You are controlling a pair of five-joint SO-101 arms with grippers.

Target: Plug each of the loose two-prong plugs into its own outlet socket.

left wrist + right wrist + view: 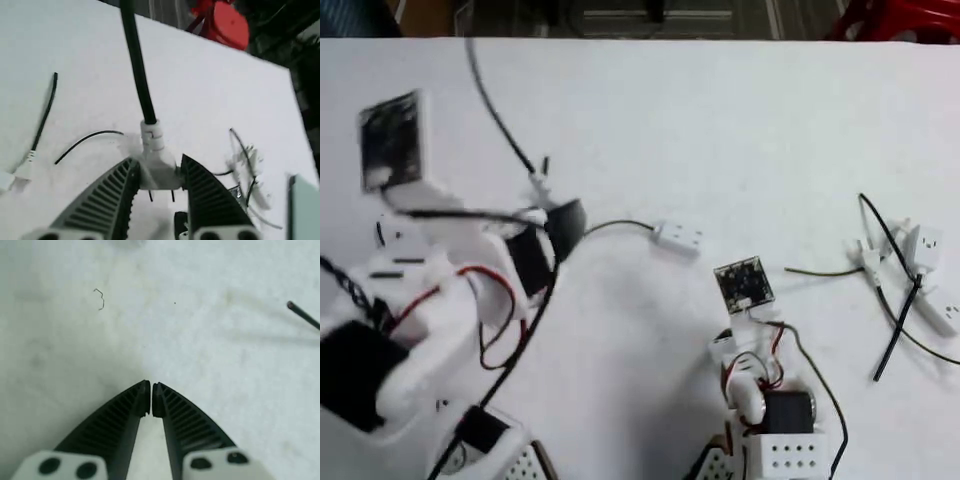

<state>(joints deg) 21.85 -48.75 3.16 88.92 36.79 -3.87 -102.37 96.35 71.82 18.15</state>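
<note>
My left gripper (pixel 158 163) is shut on a white two-prong plug (pixel 156 169), held above the table with its two prongs pointing down. The plug's thick black cable (pixel 136 65) runs away from the fingers. In the high view this plug (pixel 537 184) is left of centre, a short way from a white outlet socket (pixel 678 236) with a thin black wire. More white sockets and plugs (pixel 910 262) lie tangled with black cables at the right. My right gripper (pixel 151 392) is shut on nothing, low over bare table.
The right arm (pixel 765 400) stands at the front, right of centre. A black cable end (pixel 302 315) lies off to one side of the right gripper. A red chair (pixel 225 22) stands beyond the table's far edge. The table's back is bare white.
</note>
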